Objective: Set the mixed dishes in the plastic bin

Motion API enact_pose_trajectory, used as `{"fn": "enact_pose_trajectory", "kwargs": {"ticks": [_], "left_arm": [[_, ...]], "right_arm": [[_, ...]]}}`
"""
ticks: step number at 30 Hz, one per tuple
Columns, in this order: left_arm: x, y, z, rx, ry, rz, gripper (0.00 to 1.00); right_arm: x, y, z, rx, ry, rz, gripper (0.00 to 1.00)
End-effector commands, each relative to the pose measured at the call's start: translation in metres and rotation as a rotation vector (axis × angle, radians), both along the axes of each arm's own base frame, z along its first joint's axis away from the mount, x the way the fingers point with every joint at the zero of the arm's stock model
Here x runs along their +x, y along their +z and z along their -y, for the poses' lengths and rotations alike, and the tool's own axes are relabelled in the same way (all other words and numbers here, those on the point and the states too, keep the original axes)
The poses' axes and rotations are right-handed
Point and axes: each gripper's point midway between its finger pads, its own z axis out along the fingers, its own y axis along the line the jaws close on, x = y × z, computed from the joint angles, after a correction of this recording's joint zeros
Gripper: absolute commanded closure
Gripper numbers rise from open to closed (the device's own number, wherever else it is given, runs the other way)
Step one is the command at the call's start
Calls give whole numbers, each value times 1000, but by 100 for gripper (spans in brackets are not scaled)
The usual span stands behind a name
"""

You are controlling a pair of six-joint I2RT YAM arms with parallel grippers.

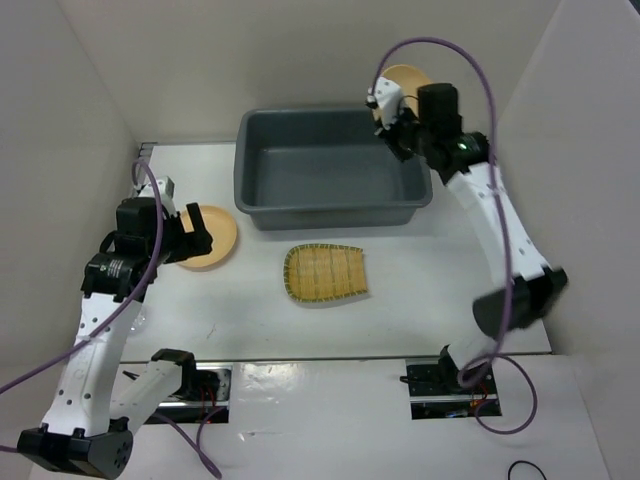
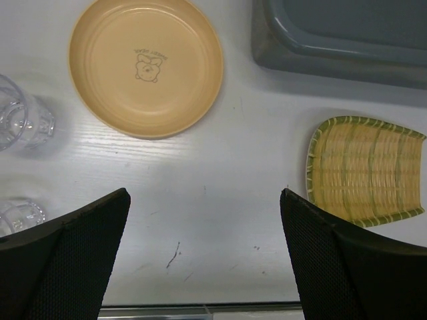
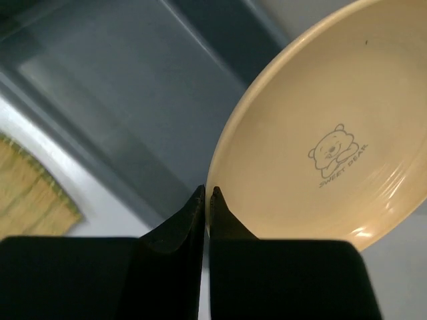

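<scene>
My right gripper (image 3: 207, 193) is shut on the rim of a tan-yellow plate (image 3: 320, 140) with a bear print and holds it up over the far right corner of the dark grey plastic bin (image 1: 330, 205); the plate (image 1: 405, 80) shows behind the wrist in the top view. The bin's inside (image 3: 120, 80) shows nothing in it. My left gripper (image 2: 203, 200) is open and empty above the table, near the second tan plate (image 2: 147, 67), which lies flat left of the bin (image 2: 340, 33). The woven bamboo tray (image 1: 325, 272) lies in front of the bin. Two clear glass cups (image 2: 20, 120) stand at the left.
Cardboard walls enclose the table on the left, back and right. The second glass cup (image 2: 17, 217) sits close to my left finger. The arm bases and a purple cable lie along the near edge.
</scene>
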Motion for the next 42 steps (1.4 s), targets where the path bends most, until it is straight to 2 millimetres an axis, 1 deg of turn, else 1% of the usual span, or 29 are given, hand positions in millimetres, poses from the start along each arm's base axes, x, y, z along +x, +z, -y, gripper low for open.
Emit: {"fn": "enact_pose_trajectory", "kwargs": {"ticks": [1,2,3,4,6,7,8,10,11,12,14,15,17,19,20,22,23,25,27,29,31,32,33,35,36,38,39,41,42], "left_arm": [[0,7,-10,17,67,20,1],[-2,12,-13,23,77,32,1],[-4,11,-15,30,86,23,1],[-9,16,-15,29,86,31,1],[-13,23,-18,36,99,52,1],[-15,27,-20,38,106,69,1],[-17,33,-20,35,107,91,1],[-19,31,-20,29,112,80,1],[-19,31,-20,29,112,80,1],[-20,30,-20,23,117,72,1],[-18,27,-19,15,124,61,1],[-18,28,-19,7,129,61,1],[-13,21,-16,-3,125,30,1],[-11,17,-10,-25,106,8,1],[-7,12,-9,-29,112,-15,1],[-3,0,-6,-38,109,-60,1],[-2,-2,-6,-36,109,-71,1],[4,-8,-3,-41,100,-93,1],[7,-10,-5,-41,109,-98,1],[10,-8,-5,-49,115,-86,1],[16,6,-7,-90,166,-5,1],[17,11,-5,-118,183,19,1],[20,9,-7,-133,204,26,1],[28,-15,-2,-176,241,-62,1],[30,-29,-2,-204,274,-108,1],[39,-52,-3,-227,326,-184,1],[40,-65,-7,-267,388,-224,1],[45,-93,-11,-297,450,-303,1],[48,-101,-14,-322,478,-321,1]], "right_arm": [[68,-65,-27,18,-39,-139,100],[79,-77,-31,10,-40,-164,100],[90,-73,-37,18,-29,-158,100],[107,-111,-42,-5,-32,-229,100],[126,-117,-50,-16,-5,-224,100],[133,-127,-52,-28,2,-229,100],[145,-158,-50,-43,-8,-281,100],[154,-165,-53,-57,-3,-296,100],[159,-197,-54,-76,-4,-358,100],[168,-187,-53,-61,-5,-331,100],[164,-204,-56,-67,12,-402,100],[178,-208,-56,-44,8,-386,100],[172,-244,-54,-60,0,-468,98],[169,-239,-53,-80,18,-467,84],[169,-224,-56,-52,19,-438,78],[160,-252,-56,-64,27,-516,59],[159,-237,-57,-59,42,-488,57],[158,-254,-52,-57,41,-527,55],[156,-244,-49,-26,27,-530,50],[153,-225,-56,19,52,-516,37],[147,-177,-57,80,66,-457,26],[139,-136,-58,118,70,-399,22],[132,-112,-59,144,76,-367,19],[116,-64,-59,199,72,-306,11],[98,-17,-55,225,79,-224,6],[79,2,-53,227,76,-224,5],[58,33,-48,238,83,-175,3],[44,28,-44,227,76,-224,2],[28,45,-40,223,86,-192,2]]}}
